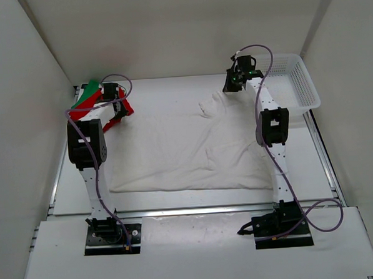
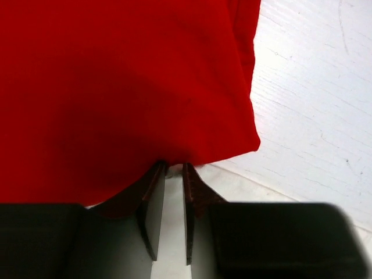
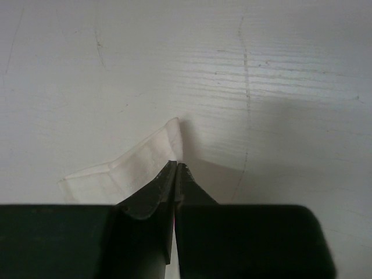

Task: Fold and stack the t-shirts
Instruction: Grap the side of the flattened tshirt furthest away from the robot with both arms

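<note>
At the upper left of the top view the bright green soft cloth t-shirt (image 1: pixel 89 93) lies bunched in the far corner. The red soft cloth t-shirt (image 1: pixel 126 109) touches it and is partly hidden behind the left arm. The left gripper (image 2: pixel 173 167) has its jaws drawn almost together, with only a thin slit between them, and their tips nip the edge of the white shirt beside the red cloth. In the middle of the frame the white soft cloth t-shirt (image 1: pixel 187 152) is spread wide and wrinkled over the white table (image 1: pixel 165 90), unfolded. At the upper right the right gripper (image 3: pixel 175 164) has its jaws pressed together on a small corner of that white shirt, near the white plastic mesh basket (image 1: pixel 309 89) but apart from it. I judge the task to be at an early step, since 0 of the 3 shirts looks folded or stacked. The step in hand seems to be laying the white shirt out flat while the left arm holds its other edge. The next move probably calls for the right arm to draw its corner taut and smooth the creases. The left arm would then keep hold of the white shirt's other edge, so that the 2 grippers can fold together. The top view shows all 3 shirts and the basket, but the jaws are too small to read there. The left wrist view shows the grip on the white shirt's edge, the red cloth beside it and bare table, but no green cloth. The right wrist view shows the pinch on the white corner, and neither the rest of that shirt nor the basket.
</note>
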You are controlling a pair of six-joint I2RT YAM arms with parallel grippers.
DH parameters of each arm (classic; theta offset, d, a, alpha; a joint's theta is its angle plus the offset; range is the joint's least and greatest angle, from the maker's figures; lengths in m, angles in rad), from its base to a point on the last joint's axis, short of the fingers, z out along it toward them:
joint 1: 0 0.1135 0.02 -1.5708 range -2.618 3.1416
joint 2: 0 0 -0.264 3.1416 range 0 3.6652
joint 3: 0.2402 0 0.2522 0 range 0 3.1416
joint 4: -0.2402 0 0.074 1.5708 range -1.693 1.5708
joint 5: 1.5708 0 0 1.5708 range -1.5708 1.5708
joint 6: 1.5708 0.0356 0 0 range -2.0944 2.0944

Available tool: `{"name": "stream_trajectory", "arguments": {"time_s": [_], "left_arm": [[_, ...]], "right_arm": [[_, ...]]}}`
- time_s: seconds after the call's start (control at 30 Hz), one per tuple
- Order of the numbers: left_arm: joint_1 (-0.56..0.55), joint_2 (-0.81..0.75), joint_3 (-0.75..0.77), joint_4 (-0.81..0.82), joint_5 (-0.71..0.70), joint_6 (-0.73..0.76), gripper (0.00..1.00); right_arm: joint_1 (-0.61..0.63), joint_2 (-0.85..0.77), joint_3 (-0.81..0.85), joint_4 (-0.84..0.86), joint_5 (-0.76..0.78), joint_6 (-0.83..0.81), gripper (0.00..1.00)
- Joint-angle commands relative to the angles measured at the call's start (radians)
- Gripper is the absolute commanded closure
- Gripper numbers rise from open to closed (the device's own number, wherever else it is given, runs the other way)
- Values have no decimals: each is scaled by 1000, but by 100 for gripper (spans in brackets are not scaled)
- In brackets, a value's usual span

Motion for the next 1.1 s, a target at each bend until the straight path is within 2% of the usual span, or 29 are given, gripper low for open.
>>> {"name": "stream_trajectory", "arguments": {"time_s": [0.0, 0.13, 0.37, 0.5, 0.73, 0.9, 1.03, 1.07], "left_arm": [[1, -15, 38, -11, -6, 9, 76], [1, -13, 29, -6, 1, 2, 87], [4, -47, -7, -6, 15, -26, 91], [-2, -85, -33, 18, 26, -18, 100], [2, -168, -100, 55, 58, -29, 100], [10, -231, -171, 98, 115, -83, 100], [12, -271, -227, 118, 138, -92, 100], [45, -286, -243, 121, 148, -97, 100]], "right_arm": [[4, -34, 48, 15, -18, 3, 100], [4, -37, 45, 14, -21, 1, 100], [-4, -56, 54, -20, -11, -6, 100], [-4, -82, 81, -77, -7, -6, 100], [-10, -167, 81, -175, 45, -22, 100], [-19, -236, 17, -215, 42, -36, 100], [-1, -288, -21, -313, 75, -46, 100], [7, -301, -52, -328, 94, -55, 100]]}}
